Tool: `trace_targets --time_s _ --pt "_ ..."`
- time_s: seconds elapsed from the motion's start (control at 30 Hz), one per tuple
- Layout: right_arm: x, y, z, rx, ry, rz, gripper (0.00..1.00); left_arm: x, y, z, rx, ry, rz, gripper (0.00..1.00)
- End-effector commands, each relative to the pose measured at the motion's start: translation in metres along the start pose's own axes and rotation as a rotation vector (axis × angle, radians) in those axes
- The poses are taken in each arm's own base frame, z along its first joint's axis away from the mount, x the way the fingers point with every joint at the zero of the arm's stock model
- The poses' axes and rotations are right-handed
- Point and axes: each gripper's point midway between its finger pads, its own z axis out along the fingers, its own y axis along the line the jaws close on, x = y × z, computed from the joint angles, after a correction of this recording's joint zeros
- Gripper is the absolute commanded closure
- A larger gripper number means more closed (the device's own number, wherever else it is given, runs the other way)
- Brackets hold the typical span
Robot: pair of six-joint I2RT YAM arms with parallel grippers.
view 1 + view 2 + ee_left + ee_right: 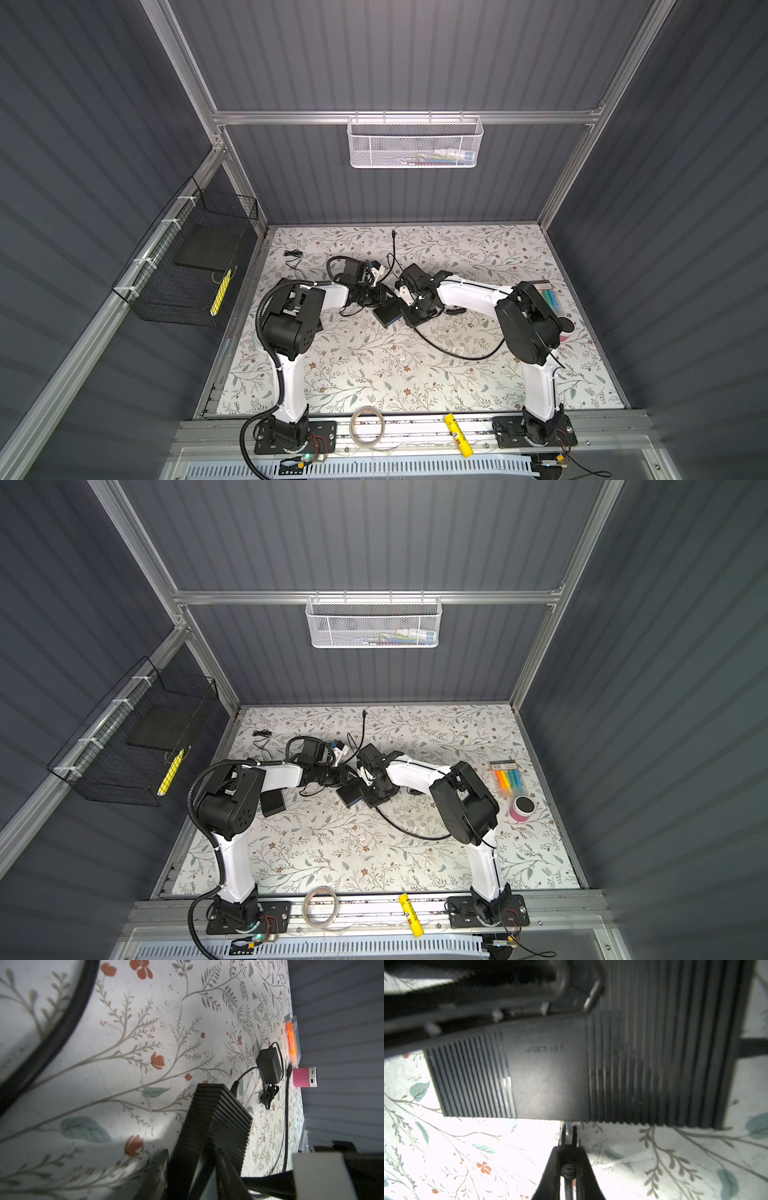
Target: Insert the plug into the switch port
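Standing by the table (365,374), I saw the switch (386,316) near its middle, between the two arms. The left claw (384,301) was part open at one edge of it, with a finger lying across the ribbed top. The right claw (569,1155) was closed on the plug (569,1138), pinching its boot. The plug's clear tip met the switch's side face; whether it sat in a port I could not tell. The black cable (453,353) trailed in a loop toward the right arm.
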Motion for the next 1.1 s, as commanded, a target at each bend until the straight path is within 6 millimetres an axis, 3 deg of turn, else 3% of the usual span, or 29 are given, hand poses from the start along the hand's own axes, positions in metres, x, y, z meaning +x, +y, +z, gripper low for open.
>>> trace_targets --time_s 0.0,0.4,0.63,1.07 --pt "-0.022 0.007 -0.010 -0.023 -0.068 -0.003 1.00 0.029 0.005 0.012 0.012 0.081 -0.055 0.63" --pt "-0.026 -0.005 -0.011 0.037 -0.074 -0.041 1.00 0.030 0.002 0.011 0.020 0.093 -0.048 0.65" --pt "-0.030 -0.002 -0.018 0.027 -0.095 -0.087 1.00 0.031 0.002 0.014 0.026 0.102 -0.049 0.66" --pt "-0.022 -0.015 -0.005 0.073 -0.134 -0.080 1.00 0.035 0.002 0.019 0.030 0.123 -0.056 0.67"
